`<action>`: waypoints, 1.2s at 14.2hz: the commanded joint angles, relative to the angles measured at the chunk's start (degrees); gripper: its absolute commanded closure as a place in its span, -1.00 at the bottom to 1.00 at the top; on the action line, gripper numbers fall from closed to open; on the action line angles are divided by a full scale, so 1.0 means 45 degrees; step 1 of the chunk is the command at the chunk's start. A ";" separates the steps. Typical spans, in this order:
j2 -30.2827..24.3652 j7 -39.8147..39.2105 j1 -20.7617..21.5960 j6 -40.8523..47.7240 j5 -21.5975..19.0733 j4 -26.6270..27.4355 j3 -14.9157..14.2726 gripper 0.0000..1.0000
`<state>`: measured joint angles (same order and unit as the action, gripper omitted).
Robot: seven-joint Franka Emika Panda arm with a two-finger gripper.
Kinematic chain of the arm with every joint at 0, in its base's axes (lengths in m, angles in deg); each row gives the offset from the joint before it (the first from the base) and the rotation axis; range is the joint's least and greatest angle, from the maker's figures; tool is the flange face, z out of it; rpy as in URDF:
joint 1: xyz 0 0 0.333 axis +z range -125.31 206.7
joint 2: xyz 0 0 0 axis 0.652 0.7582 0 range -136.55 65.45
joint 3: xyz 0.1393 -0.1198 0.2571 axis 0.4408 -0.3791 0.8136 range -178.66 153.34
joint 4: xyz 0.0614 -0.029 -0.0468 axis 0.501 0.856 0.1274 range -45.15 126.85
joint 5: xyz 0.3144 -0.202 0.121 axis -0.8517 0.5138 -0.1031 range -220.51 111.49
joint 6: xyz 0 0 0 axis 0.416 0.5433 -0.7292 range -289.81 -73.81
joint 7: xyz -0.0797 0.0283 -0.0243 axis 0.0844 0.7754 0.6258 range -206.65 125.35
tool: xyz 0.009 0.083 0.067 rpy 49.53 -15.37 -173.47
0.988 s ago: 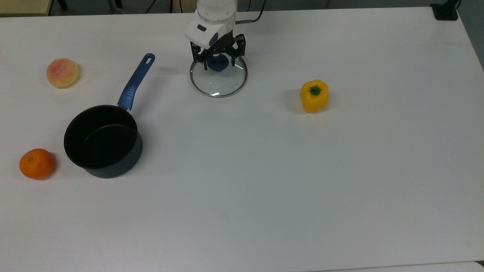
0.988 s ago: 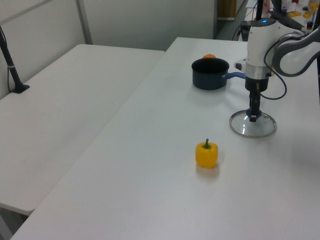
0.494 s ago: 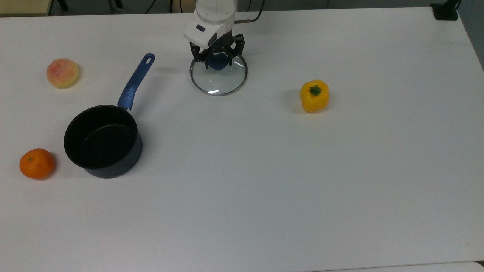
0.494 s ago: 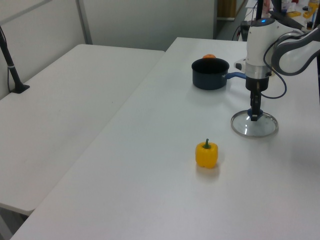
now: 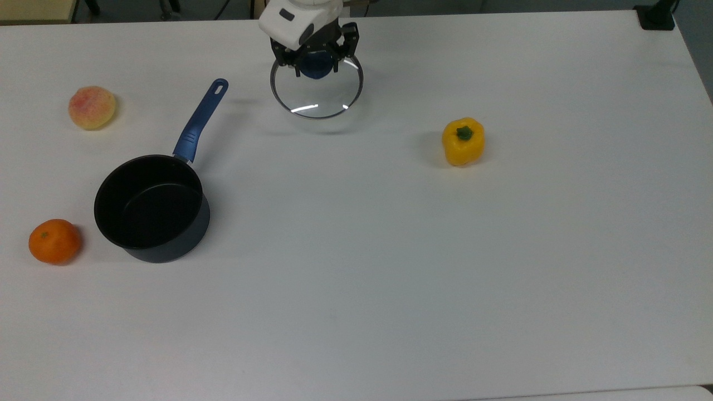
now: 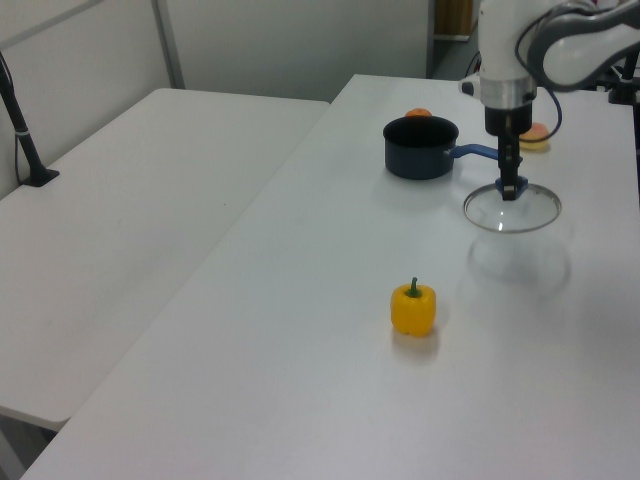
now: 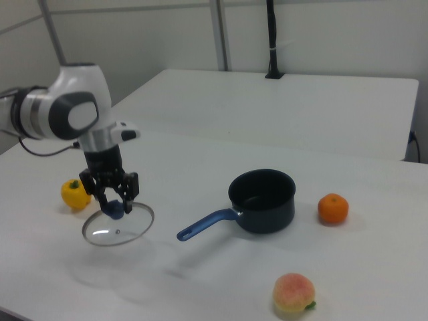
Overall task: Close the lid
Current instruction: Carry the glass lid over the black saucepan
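Note:
The round clear glass lid (image 5: 317, 94) (image 6: 512, 210) (image 7: 119, 226) hangs level in the air above the white table, its shadow on the tabletop below. My gripper (image 5: 316, 63) (image 6: 511, 186) (image 7: 114, 204) is shut on the lid's blue knob (image 5: 315, 67) (image 7: 116, 209). The black saucepan (image 5: 150, 209) (image 6: 420, 148) (image 7: 262, 200) with a blue handle (image 5: 200, 120) stands open at the top view's left, well apart from the lid.
A yellow bell pepper (image 5: 463, 141) (image 6: 413, 309) (image 7: 75, 193) sits at the top view's right of the lid. An orange (image 5: 54, 241) (image 7: 333, 208) lies beside the saucepan, and a peach (image 5: 92, 107) (image 7: 293, 293) near the top view's left edge.
The gripper has lifted the lid off the table by its knob. The lid now hangs higher, with a shadow beneath it. Nothing else moved.

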<state>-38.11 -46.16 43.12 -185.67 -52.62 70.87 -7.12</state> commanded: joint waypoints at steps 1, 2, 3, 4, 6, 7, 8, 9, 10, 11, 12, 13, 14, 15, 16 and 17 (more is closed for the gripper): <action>-0.0057 -0.0063 -0.0266 0.1858 -0.0145 -0.1746 0.0079 0.45; 0.0021 -0.0044 -0.0286 0.2306 -0.0223 -0.2349 -0.0038 0.45; 0.0079 -0.0044 -0.0422 0.2543 -0.0417 -0.2800 -0.0136 0.45; 0.0254 -0.0044 -0.0558 0.2932 -0.0631 -0.3578 -0.0427 0.45; 0.0858 -0.0005 -0.0715 0.3713 -0.0769 -0.5100 -0.1051 0.45; 0.1151 0.0014 -0.0851 0.3833 -0.1041 -0.5709 -0.1209 0.45; 0.1464 0.0053 -0.1007 0.3912 -0.1237 -0.6295 -0.1365 0.45; 0.1853 0.0073 -0.1183 0.4125 -0.1297 -0.6900 -0.1444 0.45; 0.2321 0.0073 -0.1417 0.4398 -0.1298 -0.7583 -0.1445 0.45; 0.3099 0.0093 -0.1690 0.4749 -0.1278 -0.8576 -0.1484 0.45; 0.3687 0.0112 -0.1789 0.4946 -0.1240 -0.9205 -0.1523 0.45; 0.4235 0.0112 -0.1848 0.5083 -0.1239 -0.9849 -0.1697 0.45; 0.4898 0.0093 -0.1868 0.5084 -0.1239 -1.0552 -0.1950 0.45; 0.5639 0.0112 -0.2120 0.4988 -0.1239 -1.0965 -0.2069 0.45; 0.6149 0.0093 -0.2238 0.4890 -0.1220 -1.1646 -0.2070 0.45; 0.6502 0.0093 -0.2375 0.4870 -0.1200 -1.1942 -0.2070 0.45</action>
<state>-15.60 -46.07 33.65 -166.03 -57.44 26.21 -15.82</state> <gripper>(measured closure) 0.339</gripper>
